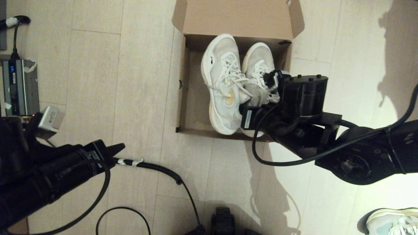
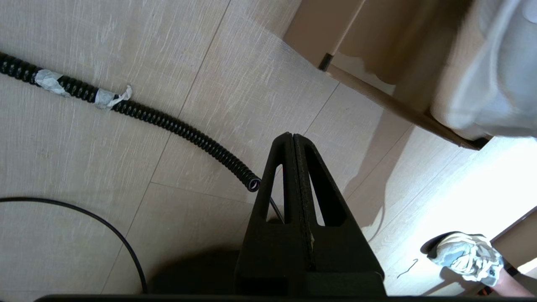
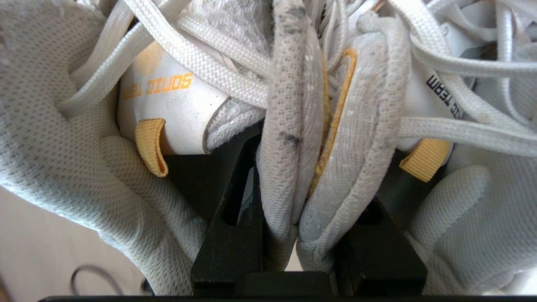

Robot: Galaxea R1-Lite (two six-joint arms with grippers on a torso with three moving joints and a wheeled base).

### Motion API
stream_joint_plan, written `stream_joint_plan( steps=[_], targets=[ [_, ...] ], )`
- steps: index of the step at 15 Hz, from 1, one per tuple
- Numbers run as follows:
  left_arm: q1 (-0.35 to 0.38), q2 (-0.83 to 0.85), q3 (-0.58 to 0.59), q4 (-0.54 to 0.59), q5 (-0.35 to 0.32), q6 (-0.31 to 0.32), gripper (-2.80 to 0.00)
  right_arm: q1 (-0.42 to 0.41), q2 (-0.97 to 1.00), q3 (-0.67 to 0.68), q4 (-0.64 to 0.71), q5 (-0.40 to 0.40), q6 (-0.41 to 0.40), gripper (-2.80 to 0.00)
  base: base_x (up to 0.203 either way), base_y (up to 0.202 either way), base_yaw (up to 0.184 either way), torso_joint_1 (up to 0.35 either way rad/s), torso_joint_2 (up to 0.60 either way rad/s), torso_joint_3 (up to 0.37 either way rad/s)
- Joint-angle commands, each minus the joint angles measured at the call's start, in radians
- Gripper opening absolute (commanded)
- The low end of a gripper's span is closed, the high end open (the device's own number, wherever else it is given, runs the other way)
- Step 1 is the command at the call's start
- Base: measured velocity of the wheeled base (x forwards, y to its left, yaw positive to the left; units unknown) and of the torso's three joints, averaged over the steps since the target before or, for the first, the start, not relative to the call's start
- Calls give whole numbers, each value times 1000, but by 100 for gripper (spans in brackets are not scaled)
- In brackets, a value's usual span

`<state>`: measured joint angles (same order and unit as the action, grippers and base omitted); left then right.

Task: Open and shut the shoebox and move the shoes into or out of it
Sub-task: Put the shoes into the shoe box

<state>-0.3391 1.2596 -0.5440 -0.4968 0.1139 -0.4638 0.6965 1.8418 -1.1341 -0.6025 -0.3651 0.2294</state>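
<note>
The shoes (image 1: 228,85) sit side by side in the open box (image 1: 187,94) on the floor, crowded toward its right side, lid folded back. We judge the step to be moving the pair, in or out of the box we cannot tell. To do it well, we keep both inner collars pinched together, move straight up or down so the soles clear the box walls, and watch the loose laces (image 3: 218,54) for snagging. Our right hand (image 3: 293,218) is nearly closed, its fingers (image 3: 228,243) reaching into the two shoe openings and clamping the adjoining collars between them. Our left hand (image 2: 293,147) hangs over the floor beside a coiled cable (image 2: 168,121), fingers pressed together, holding nothing.
</note>
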Motion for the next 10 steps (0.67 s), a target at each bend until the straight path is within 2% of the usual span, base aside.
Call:
stream_joint_plan(
  steps=[1,6,10],
  targets=[
    [0,-11,3,-3,1,-4,-280,-2,77,-19,-44,-2,-9,-280,0,0,0,0,0,0],
    [0,-32,27,-3,0,-4,-280,-20,143,-90,-62,-4,-38,-280,0,0,0,0,0,0],
    [-8,-27,22,-3,-2,-4,-280,-29,119,-52,-62,-11,-37,-280,0,0,0,0,0,0]
  ],
)
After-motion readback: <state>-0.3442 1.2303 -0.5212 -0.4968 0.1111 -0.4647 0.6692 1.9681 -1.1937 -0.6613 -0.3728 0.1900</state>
